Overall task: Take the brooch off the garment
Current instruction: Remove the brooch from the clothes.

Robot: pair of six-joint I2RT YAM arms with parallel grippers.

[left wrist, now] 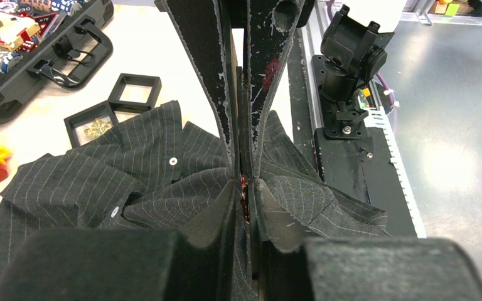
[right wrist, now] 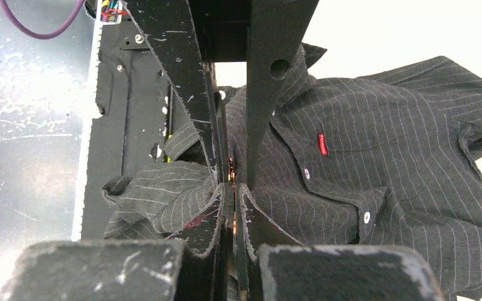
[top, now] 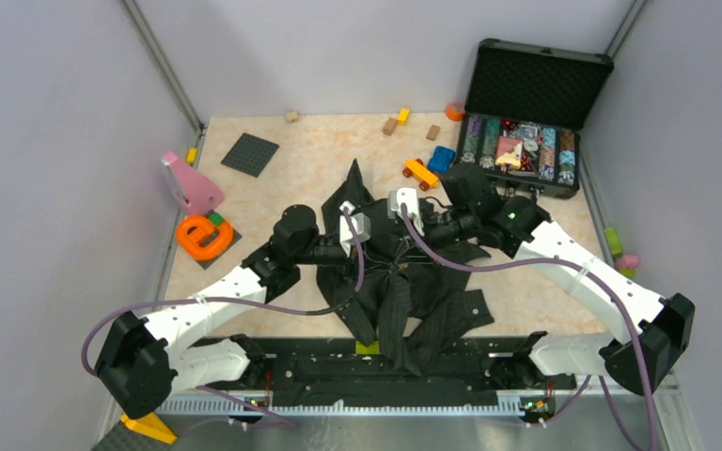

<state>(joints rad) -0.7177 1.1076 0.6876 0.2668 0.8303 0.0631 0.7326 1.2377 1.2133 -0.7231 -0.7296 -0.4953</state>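
The garment [top: 414, 301], a dark pinstriped shirt with small white buttons, lies crumpled at the table's near middle. Both grippers meet over its upper part. My left gripper [top: 379, 252] is part open at a raised fold of the shirt [left wrist: 150, 163]. A thin reddish shiny sliver shows between its fingertips [left wrist: 245, 187]. My right gripper [top: 397, 246] is shut over the shirt [right wrist: 401, 144]. A small gold-orange glint, the brooch [right wrist: 231, 170], is pinched between its jaws. The brooch shows as a small gold spot in the top view.
An open black case [top: 526, 141] of chips stands at the back right. Two black square boxes [left wrist: 138, 91] lie beside the shirt. An orange toy car [top: 420, 173], a pink piece [top: 191, 183], an orange ring [top: 204, 237], a dark baseplate [top: 250, 153] and wooden blocks lie around.
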